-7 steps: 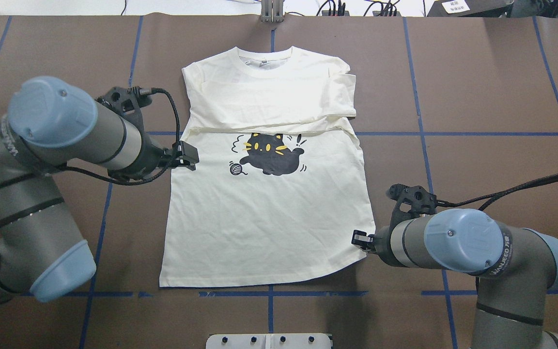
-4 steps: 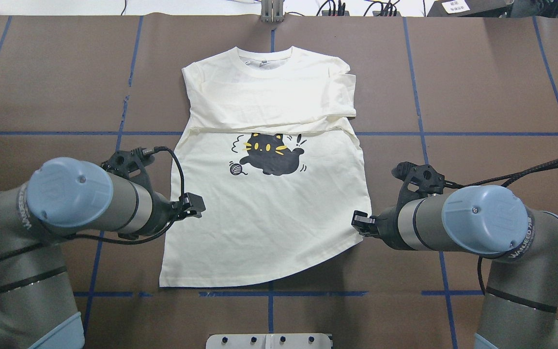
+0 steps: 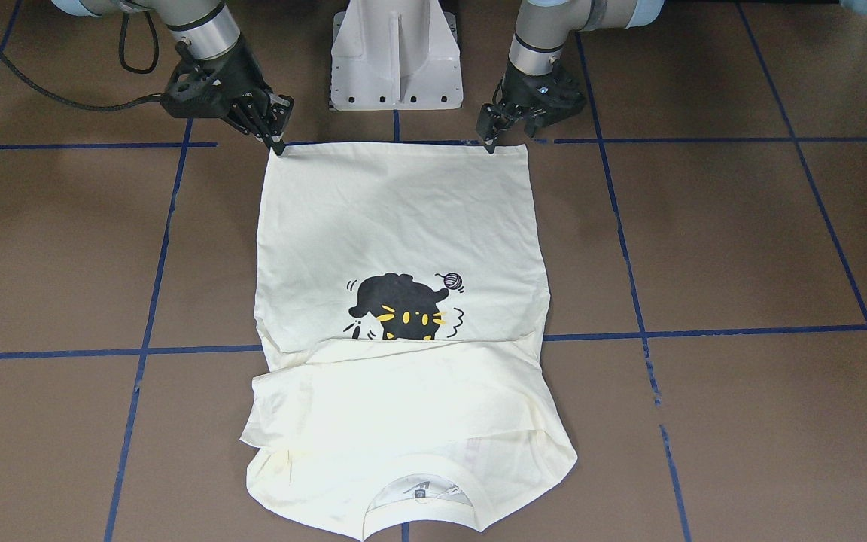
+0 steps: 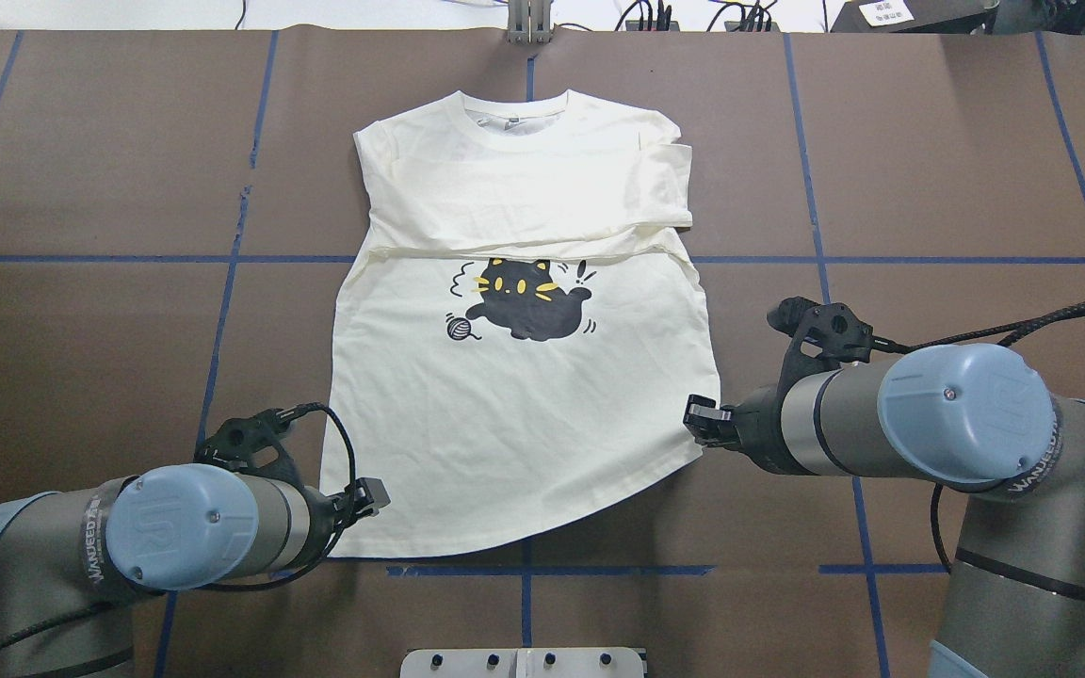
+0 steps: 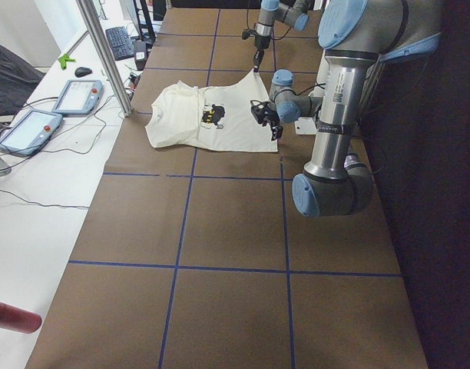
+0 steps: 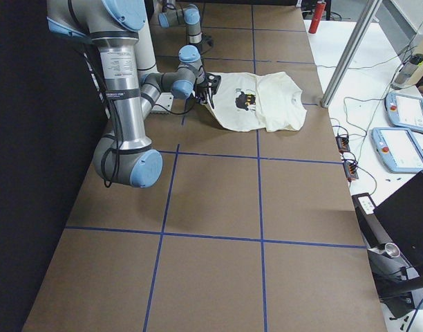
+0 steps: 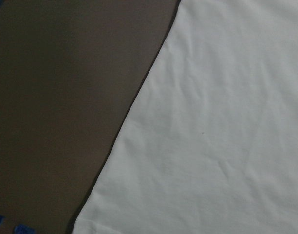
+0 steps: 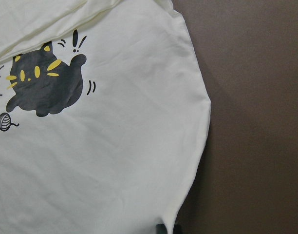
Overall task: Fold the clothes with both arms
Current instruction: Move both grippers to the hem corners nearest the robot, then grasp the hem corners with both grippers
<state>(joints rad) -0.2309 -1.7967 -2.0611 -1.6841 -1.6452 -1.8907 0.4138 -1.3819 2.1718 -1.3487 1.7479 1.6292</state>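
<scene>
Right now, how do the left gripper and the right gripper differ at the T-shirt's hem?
The right gripper pinches a hem corner of the T-shirt in its jaws; the left gripper hovers by the other corner, grip unclear. The right gripper's corner is raised; the left gripper's lies flat. Both are at the hem's ends.

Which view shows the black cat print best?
The right wrist-mounted view: the cat print is large and sharp there. Overhead and front-facing views show it smaller, the side views only as a tiny dark spot, the left wrist view not at all.
</scene>
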